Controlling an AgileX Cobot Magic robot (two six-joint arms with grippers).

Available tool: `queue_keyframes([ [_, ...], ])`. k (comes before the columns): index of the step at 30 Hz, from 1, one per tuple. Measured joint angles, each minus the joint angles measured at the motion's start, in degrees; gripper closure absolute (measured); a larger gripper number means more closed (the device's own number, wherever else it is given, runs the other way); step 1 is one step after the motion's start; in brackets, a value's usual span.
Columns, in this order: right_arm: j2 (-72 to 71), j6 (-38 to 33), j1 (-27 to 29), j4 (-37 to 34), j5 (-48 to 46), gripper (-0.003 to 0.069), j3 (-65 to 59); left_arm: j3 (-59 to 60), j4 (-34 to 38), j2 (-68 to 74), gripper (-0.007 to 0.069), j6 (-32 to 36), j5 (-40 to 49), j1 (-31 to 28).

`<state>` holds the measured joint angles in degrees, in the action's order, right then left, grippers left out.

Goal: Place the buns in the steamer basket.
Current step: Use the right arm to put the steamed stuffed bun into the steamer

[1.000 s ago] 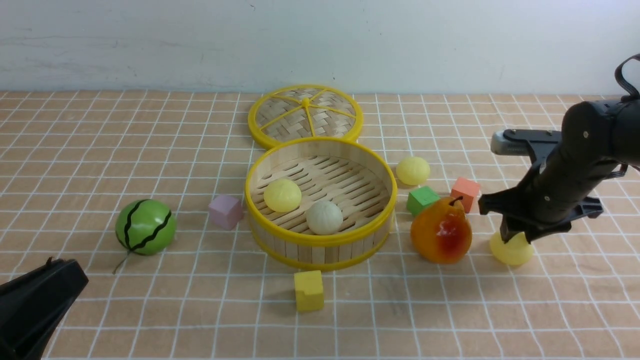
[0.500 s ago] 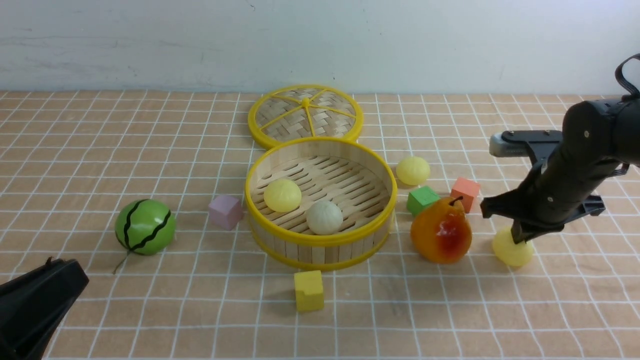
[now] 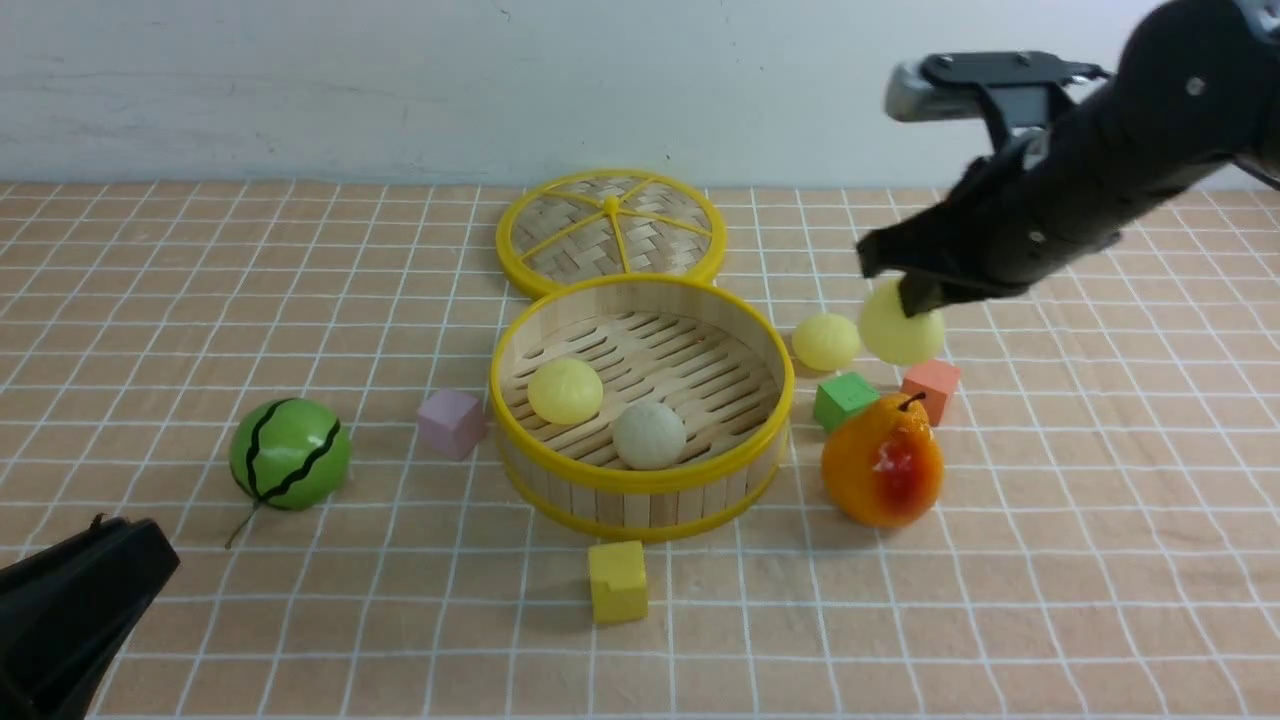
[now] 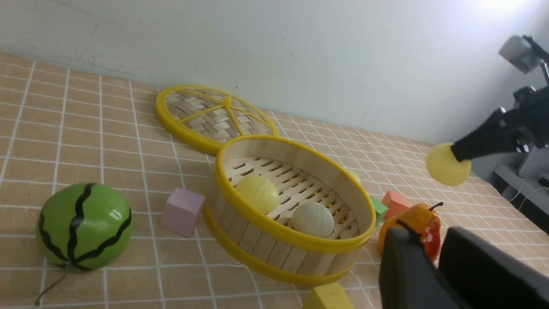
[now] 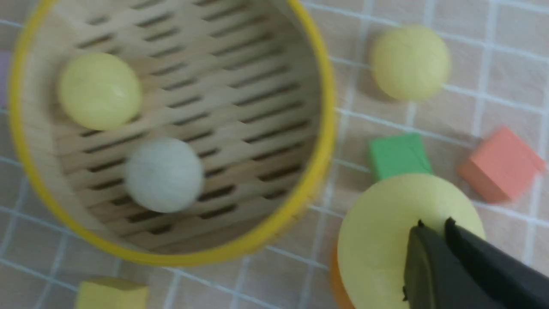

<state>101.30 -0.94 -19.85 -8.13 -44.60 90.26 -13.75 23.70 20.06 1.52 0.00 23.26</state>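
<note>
The steamer basket [image 3: 640, 478] stands mid-table with a pale yellow bun [image 3: 565, 390] and an off-white bun [image 3: 649, 434] on its slatted floor. Another yellow bun [image 3: 826, 341] lies on the cloth just right of the basket. My right gripper [image 3: 905, 300] is shut on one more yellow bun [image 3: 900, 335], held in the air right of the basket, above the pear and cubes. In the right wrist view that bun [image 5: 386, 231] is pinched by the dark fingertips [image 5: 429, 240]. My left gripper [image 4: 429, 231] stays raised at the near left, its fingers slightly apart and holding nothing.
The woven lid [image 3: 610, 230] lies behind the basket. An orange-yellow pear [image 3: 882, 462], a green cube [image 3: 845, 398] and an orange cube [image 3: 930, 388] sit to the basket's right. A pink cube [image 3: 451, 422] and a watermelon ball [image 3: 290, 453] are on the left, a yellow cube [image 3: 617, 580] in front.
My right gripper closed on the bun that lay right of the pear, then lifted it up and leftward toward the basket. The left arm has stayed in place.
</note>
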Motion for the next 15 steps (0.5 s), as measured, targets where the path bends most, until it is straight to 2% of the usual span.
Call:
queue_keyframes([
  [6,7.5,-0.6,-4.3,-0.8,1.5,0.0654,6.3,0.0,0.0,0.0,0.0497,0.0,0.0,0.0],
  [15,17.3,-0.6,-4.7,-2.4,6.0,0.0632,8.1,0.0,0.0,0.0,0.0487,0.0,0.0,0.0],
])
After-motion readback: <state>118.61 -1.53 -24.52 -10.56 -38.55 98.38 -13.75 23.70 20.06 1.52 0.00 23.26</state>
